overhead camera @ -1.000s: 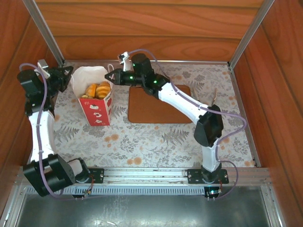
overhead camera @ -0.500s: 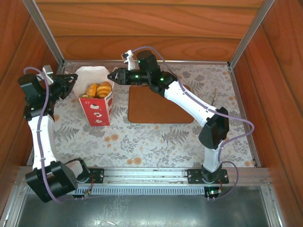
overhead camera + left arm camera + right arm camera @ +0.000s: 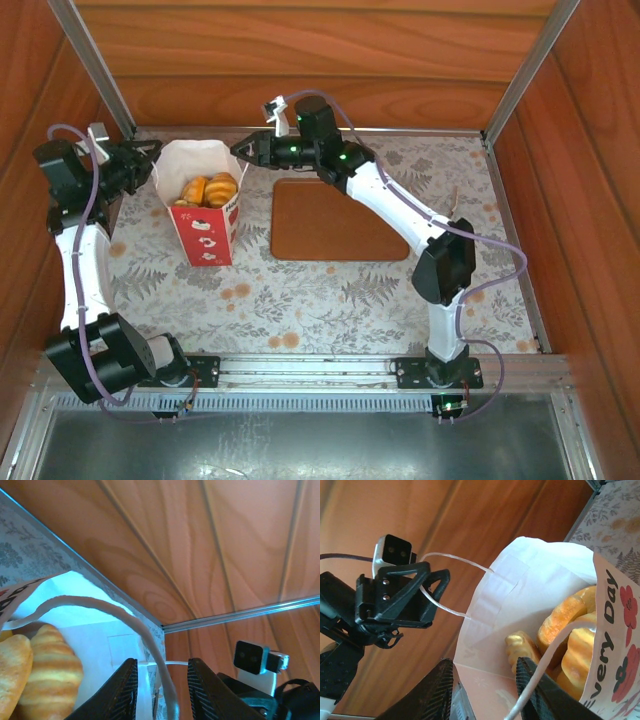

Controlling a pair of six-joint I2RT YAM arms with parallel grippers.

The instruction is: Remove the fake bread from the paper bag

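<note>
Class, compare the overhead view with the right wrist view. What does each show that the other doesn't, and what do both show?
Overhead gives the flat brown tray lying apart from the bag, and the arm bases at the near edge. Right wrist gives the readable words "Every Day" on the bag's side and a thin cord handle running past the left tool. Both show the white paper bag standing open with golden bread inside.
</note>
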